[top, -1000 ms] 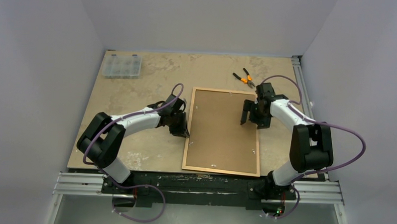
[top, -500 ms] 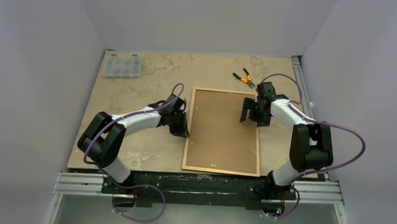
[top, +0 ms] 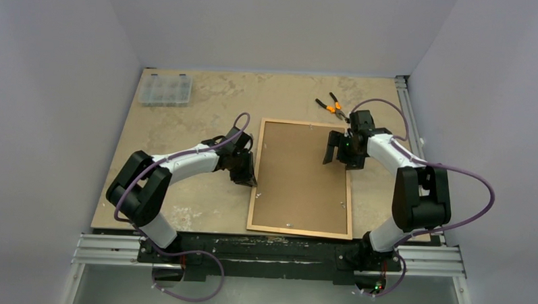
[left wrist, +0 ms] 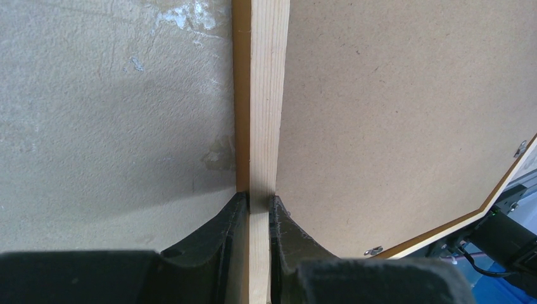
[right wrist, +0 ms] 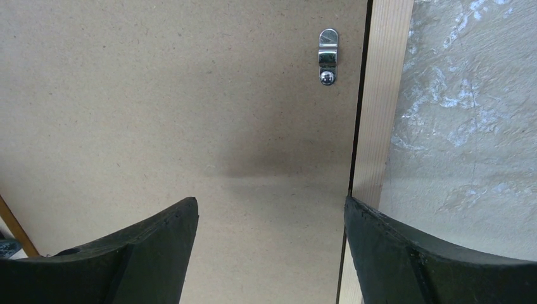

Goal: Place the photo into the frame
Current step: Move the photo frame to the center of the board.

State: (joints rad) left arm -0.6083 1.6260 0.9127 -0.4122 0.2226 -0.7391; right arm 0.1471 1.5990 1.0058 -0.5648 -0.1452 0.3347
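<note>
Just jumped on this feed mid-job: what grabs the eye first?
The frame lies back-up at the centre of the table, its brown backing panel filling it. The left end effector is clamped on the frame's left rail, while the right end effector hangs open over the panel's right side, near a metal clip.

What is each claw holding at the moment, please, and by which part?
The left claw grips the wooden frame by its left side rail. The right claw is open over the hardboard backing panel, holding nothing.
</note>
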